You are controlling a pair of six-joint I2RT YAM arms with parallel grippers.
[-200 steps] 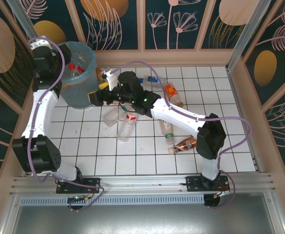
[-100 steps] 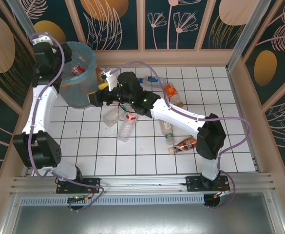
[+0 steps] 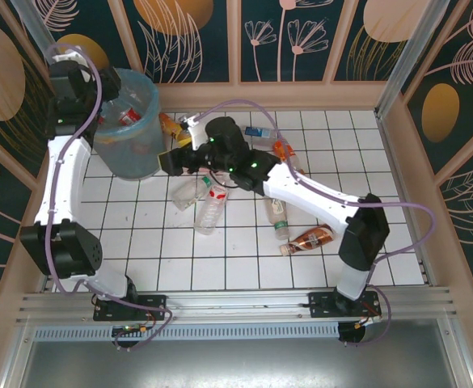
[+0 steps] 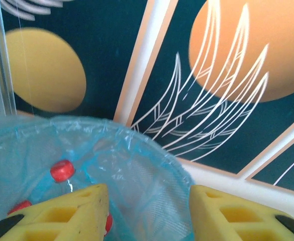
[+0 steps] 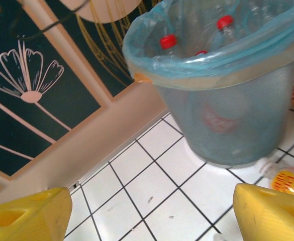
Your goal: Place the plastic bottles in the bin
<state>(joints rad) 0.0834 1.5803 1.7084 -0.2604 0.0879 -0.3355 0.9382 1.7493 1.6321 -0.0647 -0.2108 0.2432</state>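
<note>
The bin (image 3: 127,162) is standing at the far left of the tiled table (image 3: 244,267), and red-capped bottles (image 5: 168,41) are lying inside its blue bag. More are lying loose on the tiles. Two clear bottles (image 3: 208,212) are resting side by side near the middle, an orange-label bottle (image 3: 285,153) is further right, a brown bottle (image 3: 309,238) is nearer the arm bases, and a small bottle (image 3: 168,124) is just beside the bin. The left gripper (image 4: 148,201) is hovering over the bin, jaws partly apart with nothing between them. The right gripper (image 5: 152,211) is hovering beside the bin and facing it, jaws spread wide and empty.
</note>
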